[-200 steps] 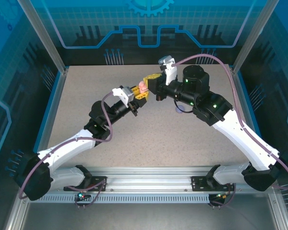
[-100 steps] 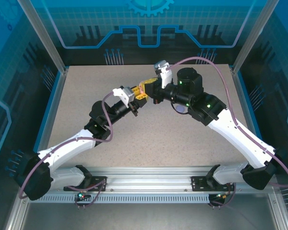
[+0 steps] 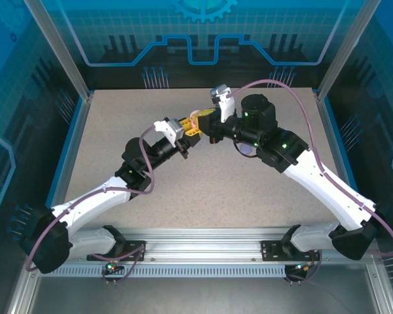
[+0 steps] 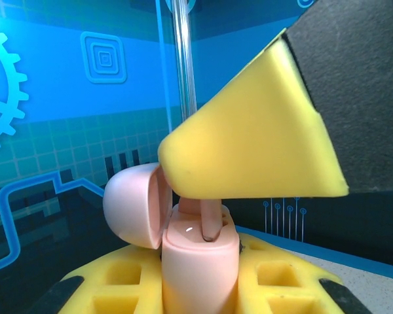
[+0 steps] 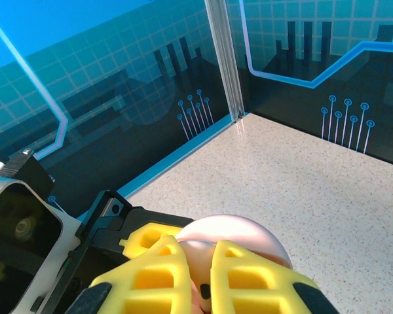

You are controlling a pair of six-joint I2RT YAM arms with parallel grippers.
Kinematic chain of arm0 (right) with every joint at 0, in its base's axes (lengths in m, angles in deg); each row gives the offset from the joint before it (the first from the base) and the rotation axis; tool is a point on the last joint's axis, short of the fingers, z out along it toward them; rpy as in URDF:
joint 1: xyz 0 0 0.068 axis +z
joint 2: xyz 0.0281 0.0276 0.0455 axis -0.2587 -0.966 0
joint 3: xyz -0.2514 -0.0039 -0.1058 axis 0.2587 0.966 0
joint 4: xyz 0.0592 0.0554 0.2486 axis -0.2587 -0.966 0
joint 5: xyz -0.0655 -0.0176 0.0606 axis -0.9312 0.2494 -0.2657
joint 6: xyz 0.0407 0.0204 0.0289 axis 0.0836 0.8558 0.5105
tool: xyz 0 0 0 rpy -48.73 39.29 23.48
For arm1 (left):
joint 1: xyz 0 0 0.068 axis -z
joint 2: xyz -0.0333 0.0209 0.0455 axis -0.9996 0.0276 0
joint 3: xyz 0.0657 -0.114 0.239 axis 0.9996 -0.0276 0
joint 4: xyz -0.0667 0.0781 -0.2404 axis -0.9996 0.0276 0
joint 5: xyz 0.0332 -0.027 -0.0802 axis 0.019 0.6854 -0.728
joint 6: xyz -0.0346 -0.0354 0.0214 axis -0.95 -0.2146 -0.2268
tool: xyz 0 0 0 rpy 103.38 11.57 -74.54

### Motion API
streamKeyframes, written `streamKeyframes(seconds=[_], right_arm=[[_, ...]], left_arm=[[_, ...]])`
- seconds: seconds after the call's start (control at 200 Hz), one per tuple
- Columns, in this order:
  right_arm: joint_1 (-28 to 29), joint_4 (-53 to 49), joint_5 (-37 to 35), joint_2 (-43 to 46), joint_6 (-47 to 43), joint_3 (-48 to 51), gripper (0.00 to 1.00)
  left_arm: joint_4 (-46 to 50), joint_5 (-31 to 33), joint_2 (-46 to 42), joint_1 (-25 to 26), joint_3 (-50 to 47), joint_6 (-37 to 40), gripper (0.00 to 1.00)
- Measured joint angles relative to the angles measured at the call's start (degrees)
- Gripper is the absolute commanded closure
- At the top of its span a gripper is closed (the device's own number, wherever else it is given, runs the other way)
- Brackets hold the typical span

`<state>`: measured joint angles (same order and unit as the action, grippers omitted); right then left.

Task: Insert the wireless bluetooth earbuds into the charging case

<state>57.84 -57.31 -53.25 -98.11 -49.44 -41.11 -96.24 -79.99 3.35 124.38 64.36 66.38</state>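
My left gripper [image 4: 200, 284] is shut on a pale pink charging case [image 4: 200, 268], held upright with its round lid [image 4: 131, 206] swung open to the left. My right gripper [image 5: 200, 265] comes down on it from above, shut on a pale pink earbud [image 4: 209, 219]. The bud's stem tip sits in a slot in the top of the case. In the right wrist view the earbud [image 5: 200, 272] shows between the yellow fingers, with the lid [image 5: 242, 232] just beyond. From above, both grippers meet at the charging case [image 3: 195, 118] at mid-table, toward the back.
A pale purple thing [image 3: 245, 149] lies on the speckled table [image 3: 118, 131], partly hidden under the right arm. Glass walls with metal posts [image 5: 226, 59] close off the back and sides.
My right gripper has moved left and down onto the case, covering it from above. The left arm has held still with the case.
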Motion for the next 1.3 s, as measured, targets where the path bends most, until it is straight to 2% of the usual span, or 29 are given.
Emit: streamKeyframes(seconds=[0.41,0.69,1.301], right_arm=[[-0.1,-1.6,1.0,-1.2,-1.5,-1.6,0.87],[-0.1,-3.1,2.1,-1.8,-2.2,-2.9,0.67],[-1.0,-4.8,1.7,-1.8,0.9,-9.7,0.44]], left_arm=[[0.2,0.4,0.0,0.0,0.0,0.0,1.0],[0.5,0.7,0.0,0.0,0.0,0.0,1.0],[0.4,0.7,0.0,0.0,0.0,0.0,1.0]])
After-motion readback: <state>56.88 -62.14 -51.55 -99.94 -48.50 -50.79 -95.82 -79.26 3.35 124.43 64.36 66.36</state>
